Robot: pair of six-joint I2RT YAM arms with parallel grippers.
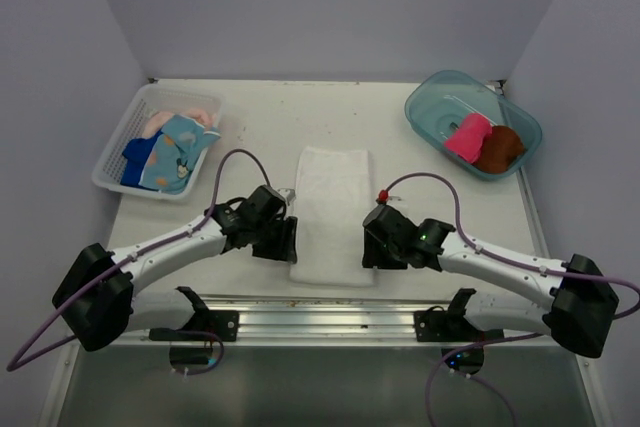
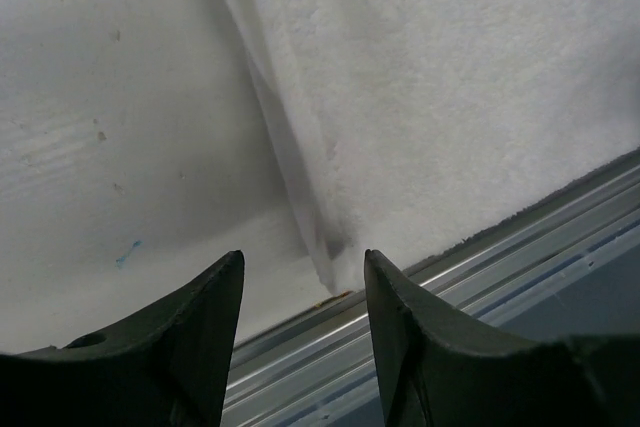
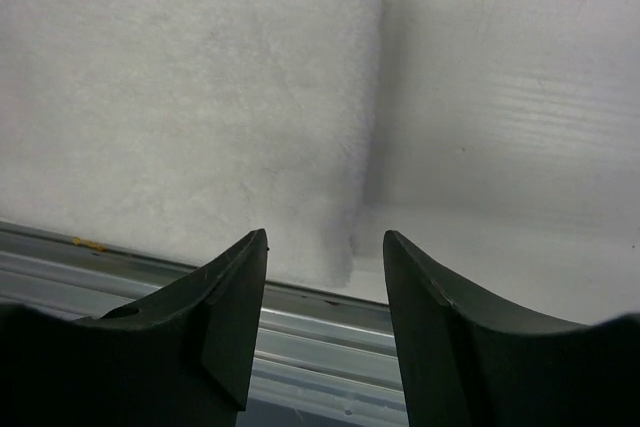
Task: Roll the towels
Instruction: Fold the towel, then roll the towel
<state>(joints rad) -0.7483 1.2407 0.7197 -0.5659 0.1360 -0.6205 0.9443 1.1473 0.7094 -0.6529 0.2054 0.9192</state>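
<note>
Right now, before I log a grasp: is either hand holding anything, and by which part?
Nothing is held. The left hand and right hand are both open, each facing a near corner of the flat white towel.

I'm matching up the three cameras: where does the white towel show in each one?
Top: white towel lies flat, mid-picture.
Left wrist: fills the upper right.
Right wrist: fills the upper left.
Shared landmark: metal rail just beyond its near edge.

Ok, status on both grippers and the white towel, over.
Left gripper open at the white towel, near left corner. Right gripper open at its near right corner. Towel flat, unrolled. Nothing blocking.
</note>
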